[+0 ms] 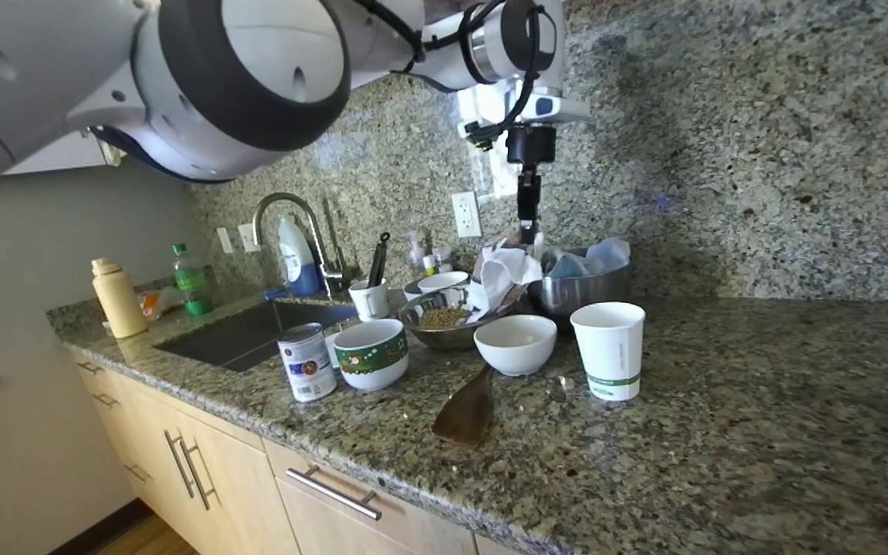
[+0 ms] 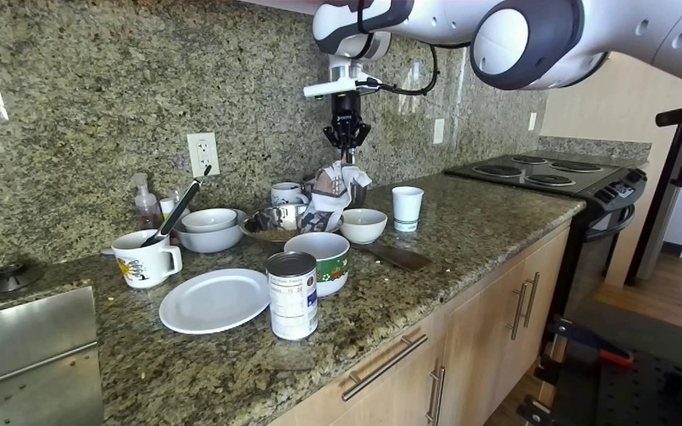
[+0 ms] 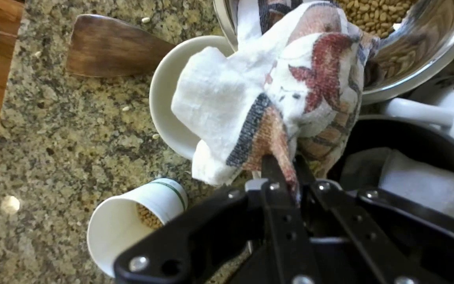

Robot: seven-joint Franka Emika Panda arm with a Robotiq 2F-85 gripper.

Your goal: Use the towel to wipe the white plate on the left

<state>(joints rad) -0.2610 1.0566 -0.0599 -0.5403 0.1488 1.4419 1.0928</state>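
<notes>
The black gripper is pointing straight down over the counter and pinching a printed towel — a strip of cloth is showing between its two fingers. The rest of the towel is hanging bunched over the edge of a metal bowl that is holding small tan grains; from where I'm standing, I cannot tell whether it is touching the rim. A white bowl is sitting just beside, and a wooden spatula is lying with its narrow end reaching toward that bowl. A paper cup is standing upright near them, more grains showing inside. The white plate is lying flat near the sink, well apart from the towel — a can is standing just beside the plate, and a bowl with a green band is sitting close to the can. On the plate's other side, a white mug is holding black tongs.
</notes>
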